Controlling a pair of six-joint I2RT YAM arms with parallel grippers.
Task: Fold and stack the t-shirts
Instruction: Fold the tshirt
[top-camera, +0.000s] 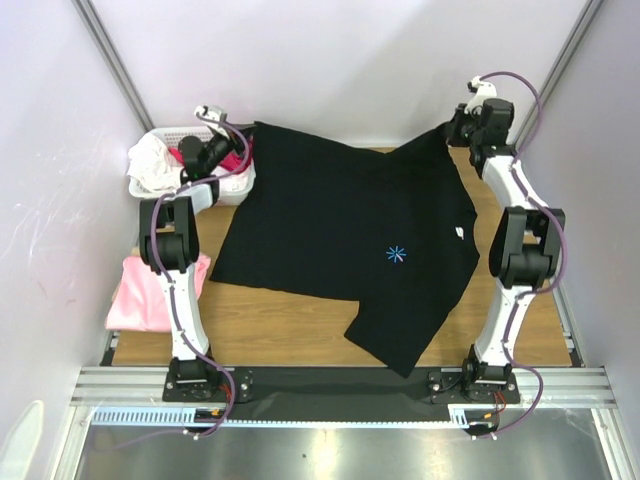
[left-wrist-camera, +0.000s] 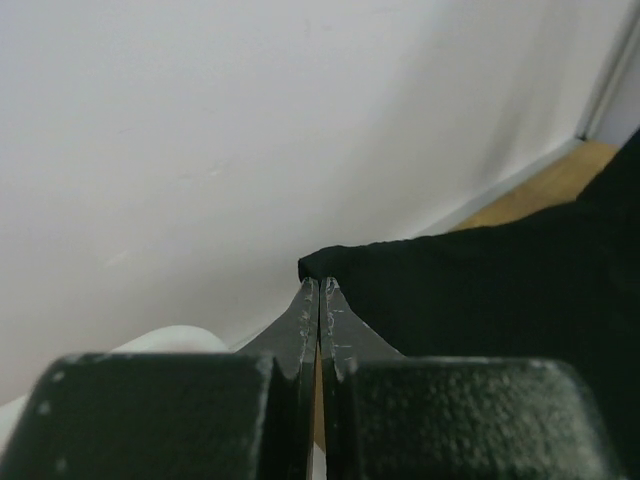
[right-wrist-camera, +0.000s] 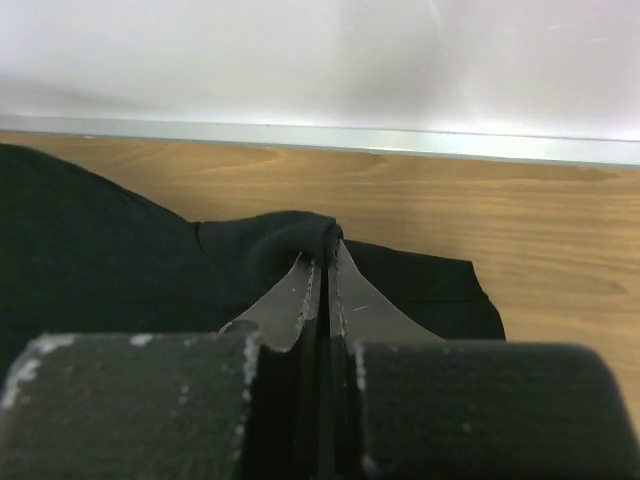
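Note:
The black t-shirt (top-camera: 340, 220) lies spread across the wooden table (top-camera: 280, 325), chest up, with its pale-blue starburst mark (top-camera: 396, 254) showing. My left gripper (top-camera: 242, 140) is at the shirt's far-left corner, and in the left wrist view (left-wrist-camera: 320, 283) its jaws are pressed together at the tip of that black corner (left-wrist-camera: 480, 290). At the far-right corner, my right gripper (top-camera: 452, 128) is shut on a bunched fold of the same cloth (right-wrist-camera: 90, 250), pinched between its tips (right-wrist-camera: 326, 250). The light pink t-shirt (top-camera: 150, 295) rests folded at the table's left edge.
A white basket (top-camera: 235, 190) with white and red cloth inside stands at the far left, just beside my left gripper. Pale walls close in the back and both sides. A metal rail (top-camera: 340, 385) runs along the near edge by the arm bases.

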